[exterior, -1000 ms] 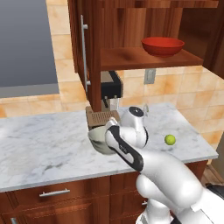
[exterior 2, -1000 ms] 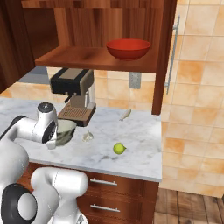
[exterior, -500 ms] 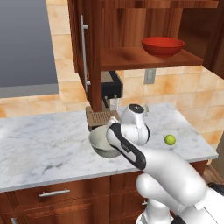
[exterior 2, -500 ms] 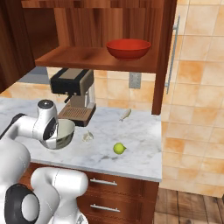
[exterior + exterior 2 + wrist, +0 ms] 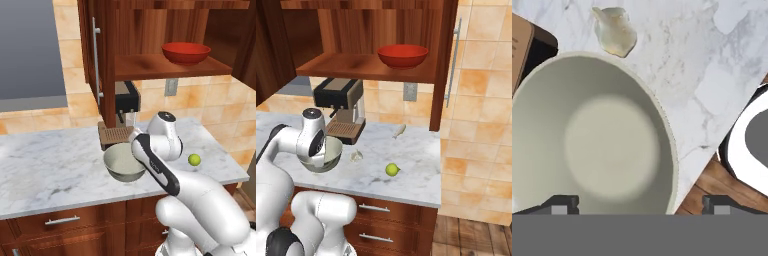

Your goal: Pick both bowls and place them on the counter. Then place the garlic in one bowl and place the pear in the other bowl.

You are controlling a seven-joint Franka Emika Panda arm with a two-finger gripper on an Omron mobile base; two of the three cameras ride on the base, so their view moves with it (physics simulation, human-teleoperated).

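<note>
The grey-beige bowl [image 5: 121,163] [image 5: 332,153] [image 5: 592,135] stands upright on the white marble counter [image 5: 50,170] [image 5: 416,155] [image 5: 697,60], cream inside showing. My gripper [image 5: 641,204] [image 5: 136,154] [image 5: 318,157] hangs just over its near rim, open, with one fingertip over the inside and the other outside. The garlic [image 5: 356,156] [image 5: 615,32] lies on the marble right beside the bowl. Farther right on the slab sits the yellow-green pear [image 5: 194,159] [image 5: 392,170]. The red bowl [image 5: 186,52] [image 5: 403,55] rests on the wooden shelf above.
A coffee machine [image 5: 125,107] [image 5: 341,107] stands behind the bowl, its drip tray touching the bowl's far side. An open cabinet door with a metal handle [image 5: 95,60] [image 5: 451,65] hangs beside the shelf. A small pale object [image 5: 399,131] lies near the back wall.
The jaws have gone from shut on the grey-beige bowl's rim to wide open. The bowl now rests free on the counter, in about the same spot.
</note>
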